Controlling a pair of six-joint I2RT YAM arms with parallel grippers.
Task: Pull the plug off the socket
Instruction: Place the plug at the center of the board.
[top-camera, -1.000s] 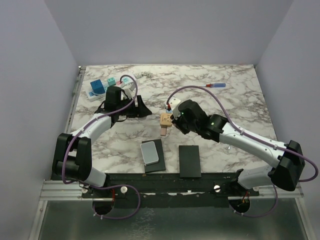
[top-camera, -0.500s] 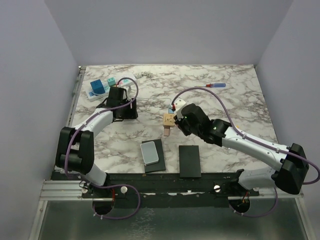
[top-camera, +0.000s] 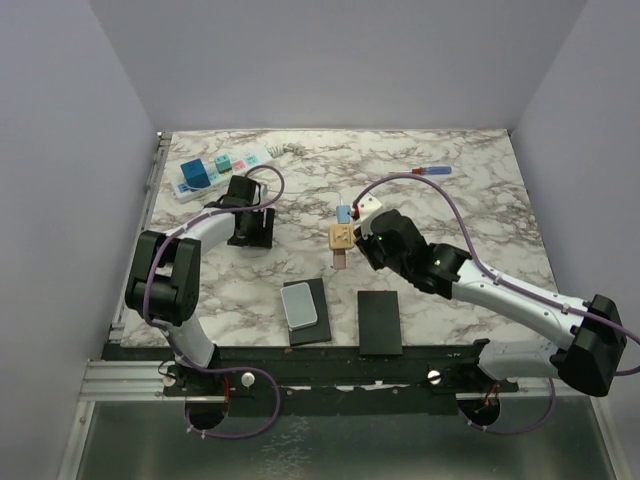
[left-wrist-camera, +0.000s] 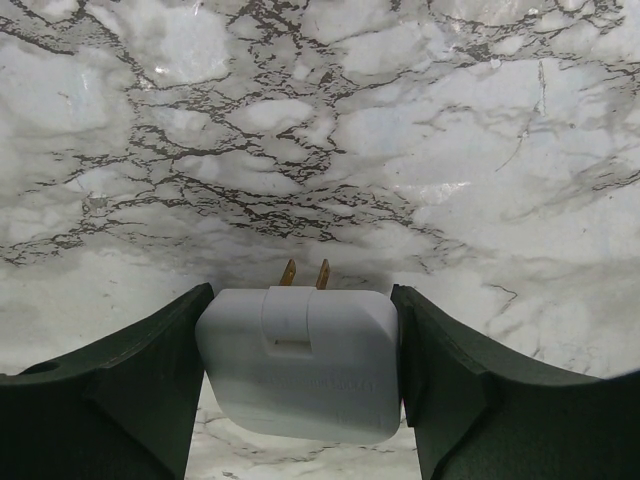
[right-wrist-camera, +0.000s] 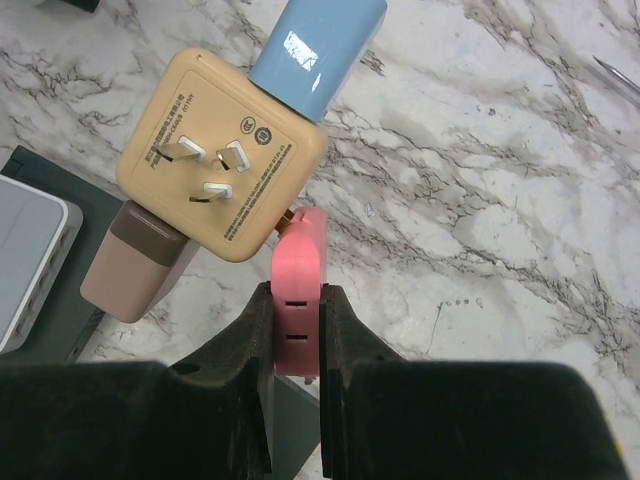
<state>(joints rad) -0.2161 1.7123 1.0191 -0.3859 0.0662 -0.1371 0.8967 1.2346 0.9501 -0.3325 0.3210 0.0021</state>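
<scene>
**A:** Marble desk (top-camera: 500, 200), lilac walls (top-camera: 330, 60). Our left fingers (left-wrist-camera: 120, 400) clamp a white plug (left-wrist-camera: 300, 360), prongs bare.

**B:** We've right fingers (right-wrist-camera: 245, 340) pinched shut on a pink plug (right-wrist-camera: 298, 290) against the tan adapter (right-wrist-camera: 215, 160), print unreadable. The socket (top-camera: 235, 162) lies beyond the left fingers, apart.

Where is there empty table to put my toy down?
Biggest bare patch: far right, between the blue tool and the right arm. Another: far middle, between power strip and tool. Crowded: around the tan adapter and the left arm.

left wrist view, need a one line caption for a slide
Left gripper holding a white plug, brass prongs exposed, above the marble table.
</scene>
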